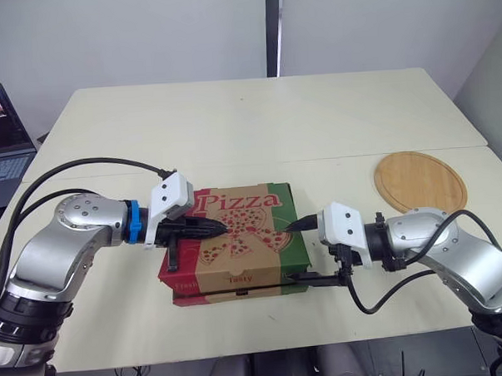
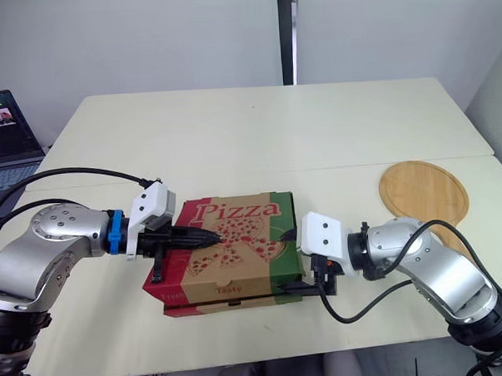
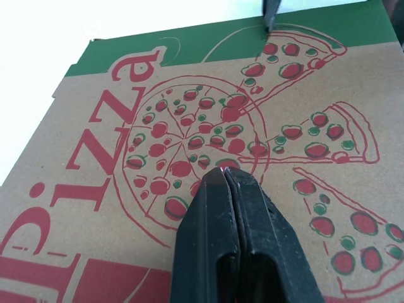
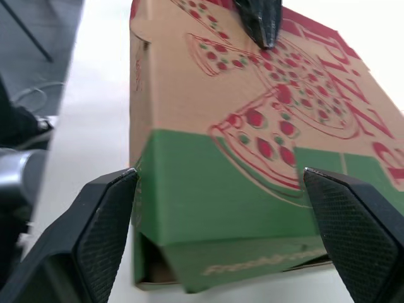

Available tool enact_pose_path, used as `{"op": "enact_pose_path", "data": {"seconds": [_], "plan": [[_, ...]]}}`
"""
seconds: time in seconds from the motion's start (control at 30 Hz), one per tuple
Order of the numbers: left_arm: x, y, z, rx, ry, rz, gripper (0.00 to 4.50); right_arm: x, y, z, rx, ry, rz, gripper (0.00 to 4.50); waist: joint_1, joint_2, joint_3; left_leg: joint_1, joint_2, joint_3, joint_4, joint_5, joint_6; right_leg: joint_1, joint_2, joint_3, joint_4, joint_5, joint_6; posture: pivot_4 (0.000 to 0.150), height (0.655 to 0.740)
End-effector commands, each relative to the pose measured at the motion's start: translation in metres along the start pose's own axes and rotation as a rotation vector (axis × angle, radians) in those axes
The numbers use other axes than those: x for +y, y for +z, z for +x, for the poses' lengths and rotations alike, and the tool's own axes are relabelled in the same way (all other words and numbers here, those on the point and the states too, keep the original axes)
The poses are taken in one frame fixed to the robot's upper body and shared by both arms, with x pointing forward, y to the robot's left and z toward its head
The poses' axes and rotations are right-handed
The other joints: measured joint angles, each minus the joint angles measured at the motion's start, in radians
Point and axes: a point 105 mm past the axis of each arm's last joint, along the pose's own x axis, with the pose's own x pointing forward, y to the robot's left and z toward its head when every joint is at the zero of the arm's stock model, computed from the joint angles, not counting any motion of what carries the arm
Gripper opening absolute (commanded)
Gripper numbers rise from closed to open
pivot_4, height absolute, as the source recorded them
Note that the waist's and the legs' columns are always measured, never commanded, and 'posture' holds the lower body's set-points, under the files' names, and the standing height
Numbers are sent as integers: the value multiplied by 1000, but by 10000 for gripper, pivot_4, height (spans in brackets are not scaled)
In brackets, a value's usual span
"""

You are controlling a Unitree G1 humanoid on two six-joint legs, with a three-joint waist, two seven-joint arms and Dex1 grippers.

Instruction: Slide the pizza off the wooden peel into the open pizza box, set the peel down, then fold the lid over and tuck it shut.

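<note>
The left claw (image 1: pixel 222 227), clenched, rests on the lid (image 1: pixel 252 206). The right claw (image 1: pixel 292 251), spread wide, straddles the lid's right edge, so it looks best placed for tucking.

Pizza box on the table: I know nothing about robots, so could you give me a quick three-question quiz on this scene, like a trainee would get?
1. True or false: the lid of the pizza box stands upright and open.
2. Where is the wooden peel? A) on top of the box B) flat on the table, to the robot's right of the box C) propped upright against the box
3. Fill in: the left gripper, over the printed lid, has its fingers ____, while the right gripper, at the box's right edge, is open.
Key: 1 false, the lid is folded down; 2 B; 3 shut.
</note>
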Motion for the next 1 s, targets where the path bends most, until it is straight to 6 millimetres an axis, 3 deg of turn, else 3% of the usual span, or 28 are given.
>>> {"op": "enact_pose_path", "data": {"seconds": [0.03, 0.33, 0.57, 0.83, 1.0], "plan": [[1, 7, -3, -24, 12, 22, 0, -10, 10, 1, -26, -63, -68, 44653, 0, 0, 0, 0, 0, 0, 0, 0, 0, 0, 0, 0, 0, 0, 0, 1500, 7400], [-3, 10, -1, -19, -16, 40, 0, -9, 6, 4, -13, -63, -78, 44653, -1, 0, 0, 0, 0, 0, 0, 0, 0, 0, 0, 0, 1, 0, 0, 1500, 7400], [-5, 1, 0, 33, -9, 72, 0, 8, 6, 5, -50, -34, -41, 44653, 0, 0, 0, 0, 0, 0, 0, 0, 1, 0, 0, 0, 1, 0, 0, 1500, 7400], [-2, -3, -1, 43, 10, 80, 0, 13, 13, -17, -105, -33, 49, 44653, 0, 0, 0, 0, 0, 0, 0, -2, 3, 0, 0, 0, 1, 0, 0, 1500, 7400], [1, -4, -2, 36, 28, 81, 0, 10, -2, -46, -62, -47, 184, 44653, 2, 0, 0, 1, 0, 0, 1, -2, 4, 1, 0, 0, 1, 0, 0, 1500, 7400]]}}
